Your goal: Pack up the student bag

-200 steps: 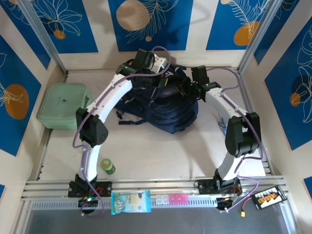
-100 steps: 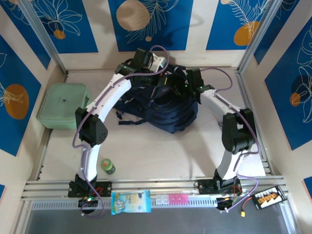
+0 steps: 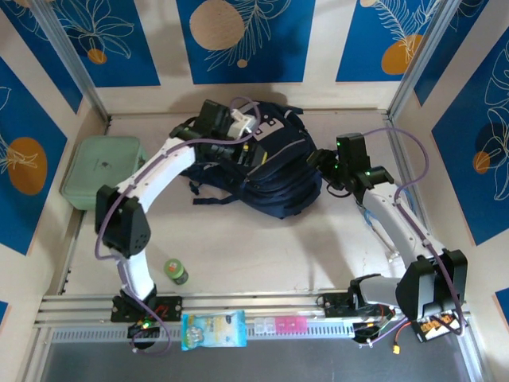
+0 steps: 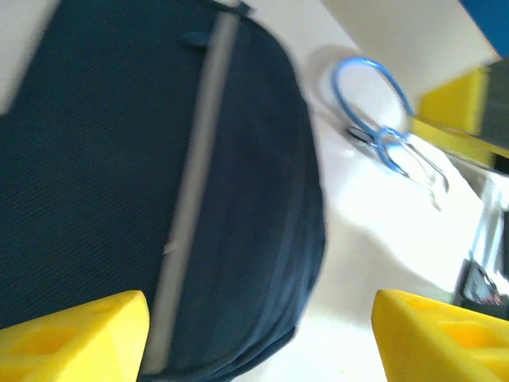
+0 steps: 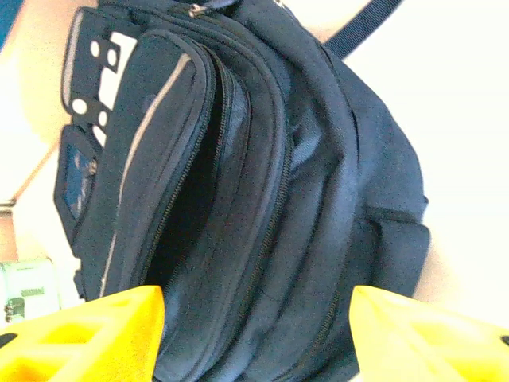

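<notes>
The student bag (image 3: pixel 274 171) lies on the table at the back middle, dark navy with grey zip lines. My left gripper (image 3: pixel 248 151) hovers over its left upper part, open. In the left wrist view its yellow fingers (image 4: pixel 75 334) stand wide apart over the bag's fabric (image 4: pixel 119 159) and hold nothing. At the bag's right side my right gripper (image 3: pixel 318 161) is open too. In the right wrist view the bag (image 5: pixel 262 199) faces me with one zipped compartment gaping (image 5: pixel 187 191). That gripper (image 5: pixel 258 334) has nothing between its jaws.
A mint green zip case (image 3: pixel 105 171) sits at the left wall. A small green bottle (image 3: pixel 176 271) stands near the left arm's base. A blue packet (image 3: pixel 213 329) and a pink pill box (image 3: pixel 278 325) lie on the front rail. A looped stethoscope (image 4: pixel 374 103) lies beyond the bag.
Both grippers have opened and let go of the bag. The left arm has drawn back leftward. The right arm has swung out to the right, off the bag.
</notes>
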### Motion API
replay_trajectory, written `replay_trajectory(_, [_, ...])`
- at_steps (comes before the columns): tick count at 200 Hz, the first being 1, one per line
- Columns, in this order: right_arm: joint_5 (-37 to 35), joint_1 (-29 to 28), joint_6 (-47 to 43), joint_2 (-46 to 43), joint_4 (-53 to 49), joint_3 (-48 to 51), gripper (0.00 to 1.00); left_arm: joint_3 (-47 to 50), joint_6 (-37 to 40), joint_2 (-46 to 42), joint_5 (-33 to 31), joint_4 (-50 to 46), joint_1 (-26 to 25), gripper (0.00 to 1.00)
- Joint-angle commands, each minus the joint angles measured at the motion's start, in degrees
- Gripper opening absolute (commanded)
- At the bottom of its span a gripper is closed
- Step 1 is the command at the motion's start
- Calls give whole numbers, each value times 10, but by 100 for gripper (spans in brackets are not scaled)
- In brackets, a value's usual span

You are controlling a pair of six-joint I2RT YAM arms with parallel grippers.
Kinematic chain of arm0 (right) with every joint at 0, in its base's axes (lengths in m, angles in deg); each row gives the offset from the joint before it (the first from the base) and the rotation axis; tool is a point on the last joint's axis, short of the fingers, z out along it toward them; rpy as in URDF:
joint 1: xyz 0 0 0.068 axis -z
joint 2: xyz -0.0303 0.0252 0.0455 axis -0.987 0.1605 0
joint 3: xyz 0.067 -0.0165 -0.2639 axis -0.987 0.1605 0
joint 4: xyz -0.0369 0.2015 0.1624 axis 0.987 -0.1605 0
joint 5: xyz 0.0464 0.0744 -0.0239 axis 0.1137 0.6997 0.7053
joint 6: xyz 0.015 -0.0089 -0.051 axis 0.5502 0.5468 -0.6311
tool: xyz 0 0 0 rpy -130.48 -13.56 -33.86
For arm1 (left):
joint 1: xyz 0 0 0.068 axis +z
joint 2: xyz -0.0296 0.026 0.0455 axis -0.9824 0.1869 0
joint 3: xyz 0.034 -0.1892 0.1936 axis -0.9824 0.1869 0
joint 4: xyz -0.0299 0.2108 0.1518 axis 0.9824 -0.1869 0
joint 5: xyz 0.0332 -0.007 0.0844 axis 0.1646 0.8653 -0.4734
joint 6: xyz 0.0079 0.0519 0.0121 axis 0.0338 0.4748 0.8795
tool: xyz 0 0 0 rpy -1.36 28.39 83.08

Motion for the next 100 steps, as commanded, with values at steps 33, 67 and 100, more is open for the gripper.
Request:
replay_trajectory(33, [18,-58,-25,19,-19,-21,66,165,-263,-44,-93,149,66,64])
replay_trajectory(67, [18,-89,-10,44,-16,-34,66,159,-323,1,-66,179,72,51])
replay_trajectory(100, [18,-93,-4,42,-13,-34,66,159,-364,37,-40,214,73,45])
